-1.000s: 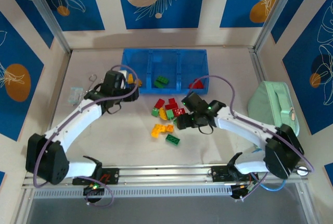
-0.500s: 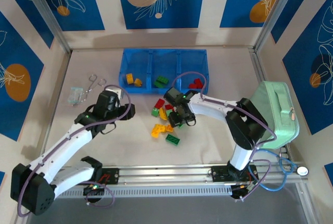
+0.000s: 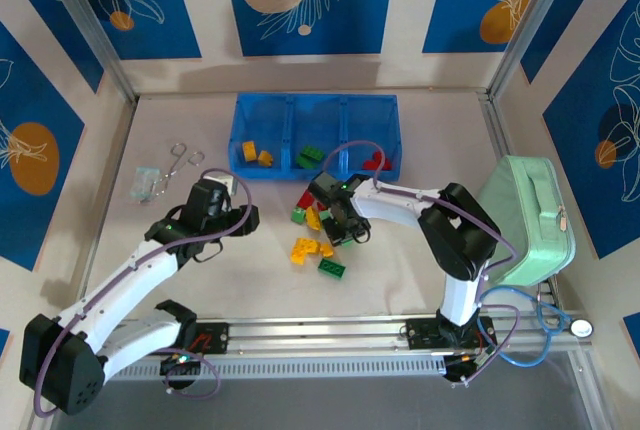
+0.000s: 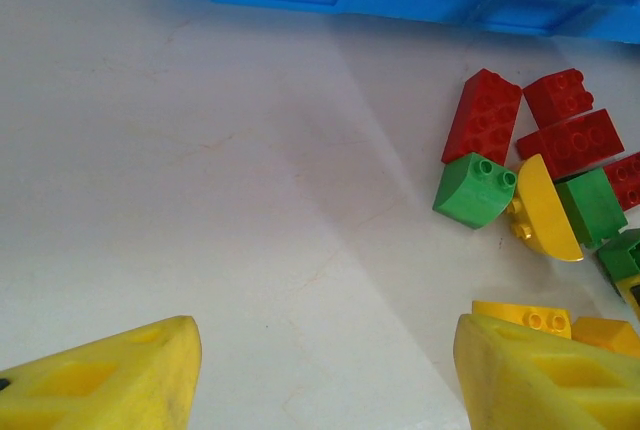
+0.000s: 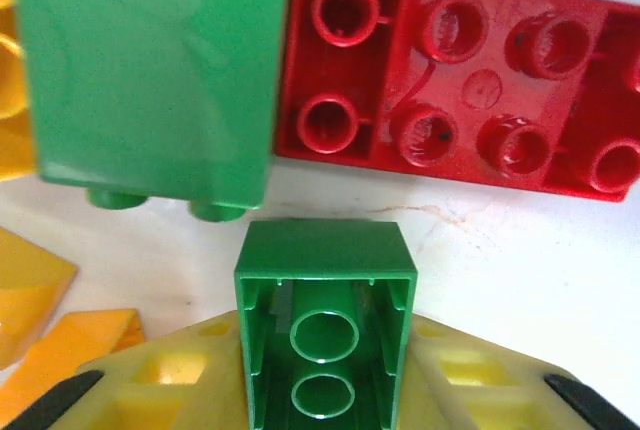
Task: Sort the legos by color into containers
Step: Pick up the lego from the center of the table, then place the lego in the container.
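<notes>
Glossy moulded plastic legos [image 3: 318,235] lie loose on the matte off-white table [image 3: 400,280] at the centre of the overhead view. They sit just below the translucent blue tray [image 3: 315,100]. Its three low-walled compartments hold yellow pieces at left, green in the middle and red at right.

In the right wrist view, the right gripper [image 5: 325,380] pinches a small green brick [image 5: 325,320] between its yellow fingers [image 5: 180,385]. The brick's hollow underside, with two round tubes, faces the camera. Above it lie a red studded brick [image 5: 460,100] and a larger smooth green block [image 5: 150,70].

In the left wrist view, the left gripper [image 4: 320,380] is spread apart with only bare table between its fingers. The pile lies at its upper right.
</notes>
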Available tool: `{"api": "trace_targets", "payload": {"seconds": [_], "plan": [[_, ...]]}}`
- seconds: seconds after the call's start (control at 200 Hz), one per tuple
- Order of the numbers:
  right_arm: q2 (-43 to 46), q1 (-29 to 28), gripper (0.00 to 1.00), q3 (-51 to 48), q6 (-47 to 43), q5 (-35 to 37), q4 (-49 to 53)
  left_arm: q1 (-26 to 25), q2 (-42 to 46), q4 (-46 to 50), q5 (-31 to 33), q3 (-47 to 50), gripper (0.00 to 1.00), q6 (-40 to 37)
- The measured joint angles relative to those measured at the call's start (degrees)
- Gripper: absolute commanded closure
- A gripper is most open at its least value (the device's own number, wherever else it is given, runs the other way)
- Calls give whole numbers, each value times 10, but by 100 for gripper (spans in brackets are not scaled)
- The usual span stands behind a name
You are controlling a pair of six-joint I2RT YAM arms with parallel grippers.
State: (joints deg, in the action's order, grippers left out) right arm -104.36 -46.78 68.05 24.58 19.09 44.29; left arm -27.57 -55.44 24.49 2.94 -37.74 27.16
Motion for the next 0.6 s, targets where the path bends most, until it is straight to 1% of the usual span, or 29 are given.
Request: {"api": "trace_targets", "payload": {"seconds": [0.145,0.275,0.445,0.6], "plan": [[11,-8,65,29,1,11,18,-1,0,0,0,3,33,0],[30,-1,65,82,-3,20,33,-8,1,0,-2,6,33,0],[24,40,65,184,-21,19,38,-28,12,0,-1,11,33,5],[-34,75,65,286,-40,17,44,-41,34,4,2,19,33,11]]}}
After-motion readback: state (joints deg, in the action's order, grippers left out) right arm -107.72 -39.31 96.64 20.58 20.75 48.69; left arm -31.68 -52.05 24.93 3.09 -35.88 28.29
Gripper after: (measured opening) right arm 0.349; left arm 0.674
